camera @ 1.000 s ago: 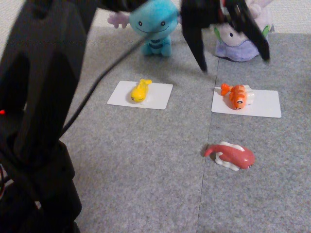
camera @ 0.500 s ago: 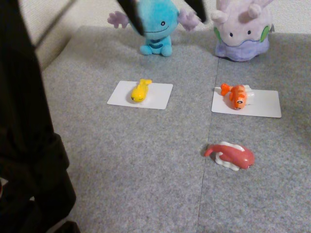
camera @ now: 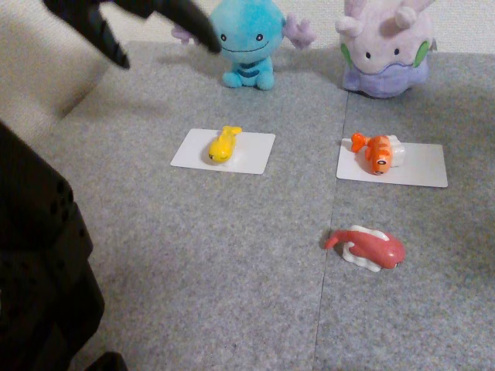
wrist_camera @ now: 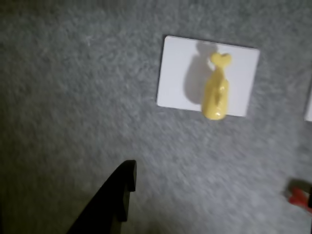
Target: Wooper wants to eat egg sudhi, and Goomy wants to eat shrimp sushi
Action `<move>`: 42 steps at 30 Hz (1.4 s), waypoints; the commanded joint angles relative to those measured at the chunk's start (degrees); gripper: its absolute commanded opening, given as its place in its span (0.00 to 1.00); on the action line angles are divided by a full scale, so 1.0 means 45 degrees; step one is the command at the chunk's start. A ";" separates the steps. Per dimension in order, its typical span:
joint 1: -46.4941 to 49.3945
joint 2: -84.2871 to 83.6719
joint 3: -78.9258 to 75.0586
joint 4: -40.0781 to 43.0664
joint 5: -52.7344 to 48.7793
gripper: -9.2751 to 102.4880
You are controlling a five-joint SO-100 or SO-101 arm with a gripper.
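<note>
Grey carpet (camera: 232, 247); pink-red toy (camera: 367, 247) lies loose

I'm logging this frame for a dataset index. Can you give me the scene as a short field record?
surface: grey carpet mat
Wooper: back, upright
Goomy: back right, upright
egg sushi: on white card before Wooper
shrimp sushi: on white card before Goomy
pink-red sushi: on mat, no card
end effector: raised, open, empty

Wooper (camera: 246, 35): light blue, purple gills, dark belly stripes. Goomy (camera: 384, 46): pale lilac, darker purple base, green cheeks. Egg sudhi (camera: 222, 144): glossy yellow. Shrimp sushi (camera: 377, 152): orange, white stripes. Third sushi (camera: 369, 247): pink-red on white. Cards (camera: 251, 152): white. Mat (camera: 216, 255): grey. Hand (camera: 158, 35): black.
</note>
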 commanded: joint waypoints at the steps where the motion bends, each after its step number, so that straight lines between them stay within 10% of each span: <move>1: -0.0039 0.1406 0.1855 -0.1855 0.0488 0.44; 28: -0.0059 0.5000 1.0215 -0.7715 0.0703 0.44; 42: -0.0020 0.5059 1.0430 -0.7773 0.0684 0.44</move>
